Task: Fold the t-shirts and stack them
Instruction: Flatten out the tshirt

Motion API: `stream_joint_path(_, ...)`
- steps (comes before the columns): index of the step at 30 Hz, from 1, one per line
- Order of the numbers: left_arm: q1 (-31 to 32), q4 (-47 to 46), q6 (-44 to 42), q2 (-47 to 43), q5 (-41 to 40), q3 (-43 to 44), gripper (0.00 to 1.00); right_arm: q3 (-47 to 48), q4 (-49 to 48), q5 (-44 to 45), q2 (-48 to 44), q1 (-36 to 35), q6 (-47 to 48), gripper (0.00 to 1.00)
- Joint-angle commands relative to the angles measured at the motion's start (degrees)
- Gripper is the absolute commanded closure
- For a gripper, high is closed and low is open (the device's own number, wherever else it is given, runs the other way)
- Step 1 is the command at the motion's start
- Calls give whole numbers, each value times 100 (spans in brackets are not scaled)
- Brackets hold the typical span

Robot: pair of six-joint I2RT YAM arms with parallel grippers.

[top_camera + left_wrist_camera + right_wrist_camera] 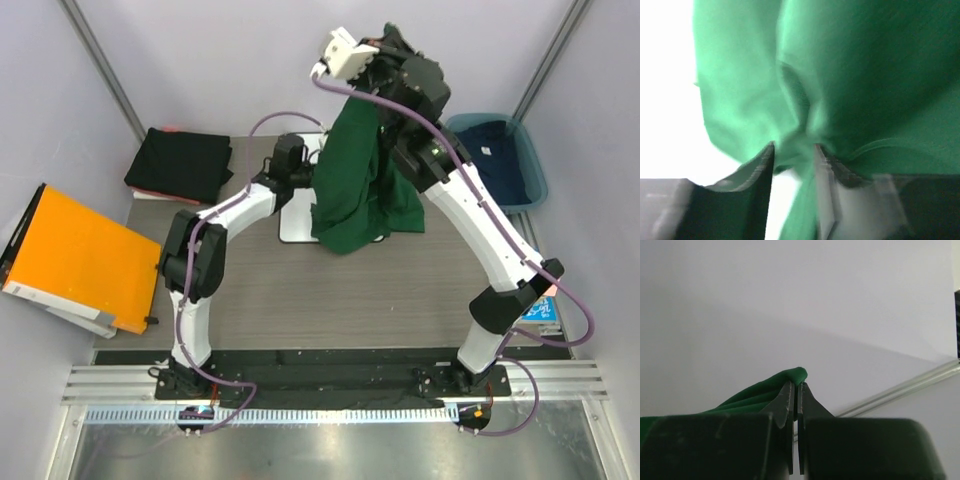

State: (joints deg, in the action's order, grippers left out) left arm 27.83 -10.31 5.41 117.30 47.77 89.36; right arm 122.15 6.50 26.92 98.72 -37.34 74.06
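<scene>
Only my right fingers pinch the limp dark green t-shirt; I'd grip hem corners.

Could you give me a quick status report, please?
Right gripper shut on green t-shirt, held high. Left gripper open at its hanging cloth. Nothing blocking.

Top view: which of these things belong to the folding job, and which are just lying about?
Job: dark green t-shirt, pinched by the right gripper; black folded t-shirts, far left; navy t-shirt, in the blue bin.
Lying about: orange folder, left edge; white board, mid-table.
</scene>
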Motion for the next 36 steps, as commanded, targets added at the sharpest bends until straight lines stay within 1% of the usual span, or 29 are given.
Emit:
stream_joint_path(1,-234,862,-732,-1146,-2143,-59,55,-23,-1247,253,-37,131,-58,99)
stream_joint_path(2,-252,977,-1021,-1278,-2915,-138,50,-111,-1326,122,-19,131,-172,99)
stream_joint_path(3,-252,917,-1198,-1593,-3514,-260,44,-312,-1423,60,7,122,-199,99)
stream_joint_path(4,-287,751,-1357,-1752,-4338,-618,46,-349,-1467,-10,51,122,-243,99)
stream_joint_path(5,-392,384,-1628,-1911,-4520,-839,48,-350,-1546,-98,103,96,-278,99)
stream_joint_path(6,-471,215,-1718,-2251,-4592,-1207,50,-236,-1625,-116,191,96,-374,99)
stream_joint_path(8,-709,134,-1806,-2543,-4575,-1429,53,62,-1818,-125,560,69,-489,99)
stream_joint_path(10,-832,274,-1850,-2877,-4618,-1544,53,676,-1855,-169,971,52,-752,99)
stream_joint_path(11,-850,344,-1877,-2966,-4723,-1588,53,1114,-1724,-195,1139,26,-796,99)
stream_joint_path(13,-894,380,-1903,-3264,-5083,-1755,52,1320,-1644,-274,1351,-106,-893,99)
stream_joint_path(14,-903,406,-1912,-3353,-5250,-1825,52,1294,-1617,-370,1439,-133,-981,99)
stream_joint_path(15,-920,415,-1964,-3458,-5312,-1982,52,1111,-1608,-589,1440,-176,-1068,99)
stream_joint_path(17,-938,424,-2017,-3730,-5409,-2150,52,751,-1783,-731,1492,-308,-1288,99)
stream_joint_path(22,-929,371,-2097,-4118,-5471,-2643,53,810,-2109,-828,1993,-625,-1675,99)
stream_joint_path(23,-938,380,-2088,-4144,-5462,-2669,53,924,-2301,-811,2081,-721,-1728,92)
stream_joint_path(25,-938,398,-2053,-4188,-5445,-2722,53,1065,-2495,-732,2335,-809,-1633,63)
stream_joint_path(26,-938,398,-2018,-4197,-5427,-2731,53,1318,-2566,-514,2441,-827,-1466,30)
stream_joint_path(27,-938,406,-2009,-4206,-5375,-2766,53,1460,-2575,-381,2694,-827,-1395,18)
stream_joint_path(29,-938,424,-1991,-4215,-5217,-2801,53,1628,-2261,-74,2819,-697,-1255,5)
stream_joint_path(31,-938,468,-2000,-4206,-5024,-2837,53,1436,-1988,24,2672,-538,-1332,2)
stream_joint_path(32,-938,512,-2035,-4206,-4962,-2863,53,1191,-1403,-115,2549,-450,-1490,1)
stream_joint_path(34,-938,556,-2061,-4171,-4909,-2889,53,1075,-322,-458,2224,-169,-2078,0)
stream_joint_path(35,-938,643,-2079,-4162,-4796,-2907,53,987,684,-668,2144,-98,-2245,0)
stream_joint_path(36,-938,713,-2149,-4153,-4603,-2907,53,952,1243,-1088,2082,24,-2343,0)
